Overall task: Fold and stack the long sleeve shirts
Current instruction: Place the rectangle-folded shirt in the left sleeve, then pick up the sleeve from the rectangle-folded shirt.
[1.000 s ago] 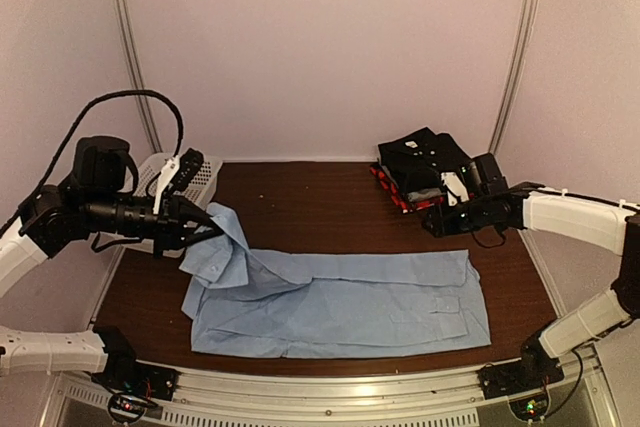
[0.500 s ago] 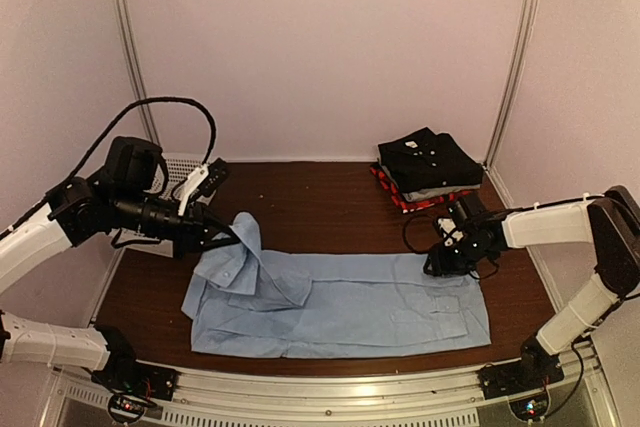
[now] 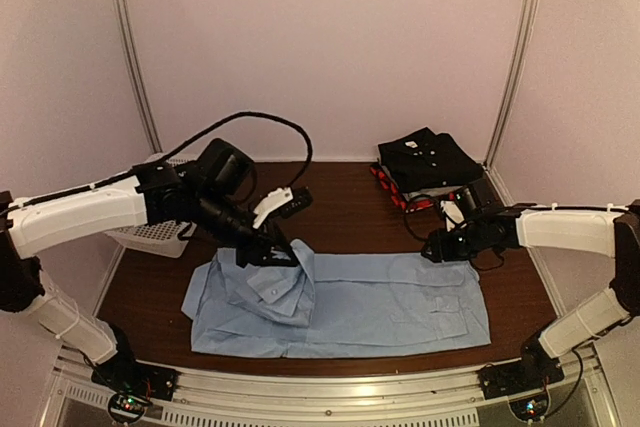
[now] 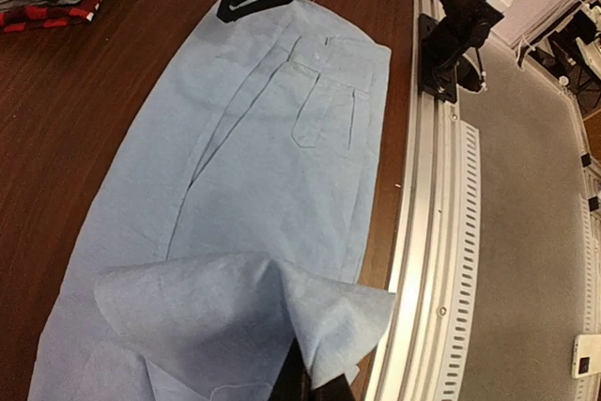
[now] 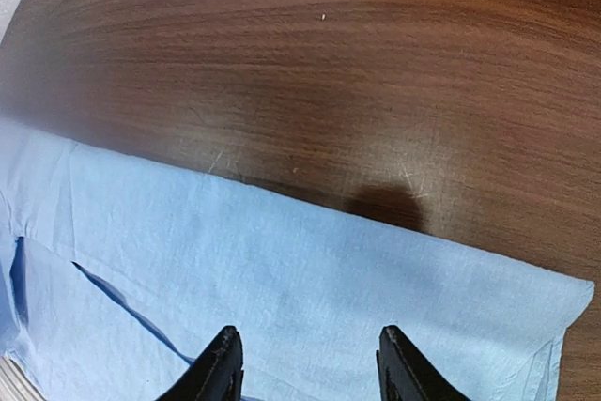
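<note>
A light blue button-up shirt [image 3: 380, 302] lies spread across the brown table, also in the left wrist view [image 4: 254, 166] and the right wrist view [image 5: 282, 279]. My left gripper [image 3: 283, 250] is shut on a sleeve's cuff end and holds that fold [image 4: 235, 316] lifted over the shirt's left part. My right gripper [image 3: 432, 250] is open and empty, its fingers [image 5: 221, 363] just above the shirt's far right edge. A stack of folded shirts [image 3: 428, 165], black on top with grey and red plaid under it, sits at the back right.
A white mesh basket [image 3: 145, 235] stands at the left edge behind my left arm. The metal front rail [image 4: 441, 260] runs along the table's near edge. Bare brown table [image 3: 340, 207] lies behind the shirt.
My left gripper has carried the sleeve's cuff end to the right, folding it over the shirt. My right gripper has come down from beside the stack to the shirt's far right edge.
</note>
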